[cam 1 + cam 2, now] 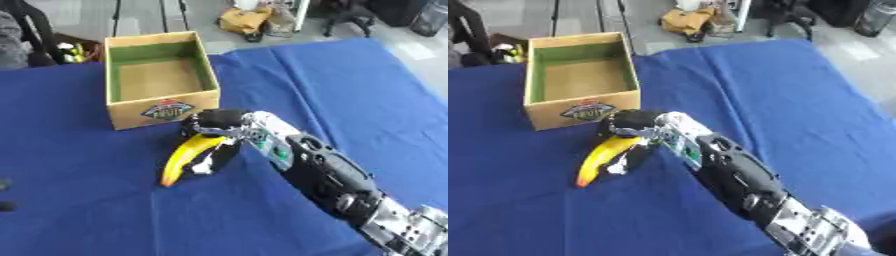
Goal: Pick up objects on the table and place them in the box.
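A yellow banana (185, 156) with an orange tip lies just in front of the cardboard box (160, 108), on the blue cloth. My right hand (219, 131) reaches in from the lower right and sits over the banana's upper end, fingers curled round it. The box is open at the top, with green inner walls and a brown floor (156, 77), and nothing shows inside it. A dark bit of my left hand (4, 195) shows at the left edge; its fingers cannot be made out.
Blue cloth (350, 95) covers the whole table. Beyond the far edge lie a yellow-brown bag (245, 20) on the floor, chair legs and dark clutter at the upper left.
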Robot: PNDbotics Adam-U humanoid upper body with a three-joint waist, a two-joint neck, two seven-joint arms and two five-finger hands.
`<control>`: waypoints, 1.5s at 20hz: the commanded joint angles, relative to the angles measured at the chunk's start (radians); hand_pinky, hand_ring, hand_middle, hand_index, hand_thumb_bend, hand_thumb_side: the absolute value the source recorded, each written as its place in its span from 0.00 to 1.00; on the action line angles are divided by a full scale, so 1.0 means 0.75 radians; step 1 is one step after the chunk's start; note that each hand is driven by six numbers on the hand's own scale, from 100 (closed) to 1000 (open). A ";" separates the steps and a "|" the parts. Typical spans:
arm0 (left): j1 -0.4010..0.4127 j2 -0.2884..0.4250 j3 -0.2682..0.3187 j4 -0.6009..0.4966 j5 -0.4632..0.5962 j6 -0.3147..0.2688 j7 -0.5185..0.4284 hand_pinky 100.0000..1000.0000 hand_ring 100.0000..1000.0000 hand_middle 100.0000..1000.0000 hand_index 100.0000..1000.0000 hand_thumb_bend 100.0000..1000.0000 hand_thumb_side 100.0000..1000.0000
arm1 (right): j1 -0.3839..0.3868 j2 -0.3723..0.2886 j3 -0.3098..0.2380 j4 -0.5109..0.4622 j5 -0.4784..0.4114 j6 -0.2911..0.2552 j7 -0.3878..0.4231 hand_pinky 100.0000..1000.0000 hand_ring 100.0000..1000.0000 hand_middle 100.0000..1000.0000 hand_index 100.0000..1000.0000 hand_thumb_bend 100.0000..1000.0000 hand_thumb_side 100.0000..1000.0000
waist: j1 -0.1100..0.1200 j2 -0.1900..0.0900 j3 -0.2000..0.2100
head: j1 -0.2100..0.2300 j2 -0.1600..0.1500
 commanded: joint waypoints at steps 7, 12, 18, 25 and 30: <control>-0.020 0.002 -0.001 -0.031 0.005 0.001 0.002 0.55 0.73 0.51 0.53 0.11 1.00 | -0.001 -0.007 0.005 0.009 0.048 -0.010 0.002 0.63 0.58 0.53 0.68 0.18 0.49 | 0.005 -0.020 -0.004 | 0.000 -0.008; -0.019 0.002 -0.001 -0.031 0.005 0.000 0.002 0.55 0.73 0.51 0.53 0.11 1.00 | 0.003 -0.007 0.004 0.014 0.075 -0.015 -0.021 0.58 0.51 0.49 0.65 0.16 0.45 | 0.006 -0.021 -0.006 | 0.001 -0.009; -0.019 0.001 -0.001 -0.031 0.005 0.000 0.001 0.55 0.73 0.51 0.53 0.11 1.00 | 0.010 -0.002 0.009 0.024 0.115 -0.030 -0.031 0.57 0.52 0.51 0.67 0.16 0.44 | 0.006 -0.021 -0.008 | 0.003 -0.008; -0.018 0.001 -0.001 -0.031 0.005 0.001 0.002 0.55 0.73 0.51 0.53 0.11 1.00 | 0.016 -0.001 0.009 0.030 0.144 -0.026 -0.049 0.49 0.45 0.44 0.59 0.08 0.25 | 0.007 -0.021 -0.010 | 0.001 -0.006; -0.018 0.001 0.000 -0.031 0.005 0.000 0.003 0.55 0.72 0.51 0.53 0.11 1.00 | 0.014 -0.006 0.008 0.025 0.131 -0.017 -0.058 0.48 0.43 0.42 0.57 0.00 0.27 | 0.007 -0.023 -0.011 | 0.002 -0.006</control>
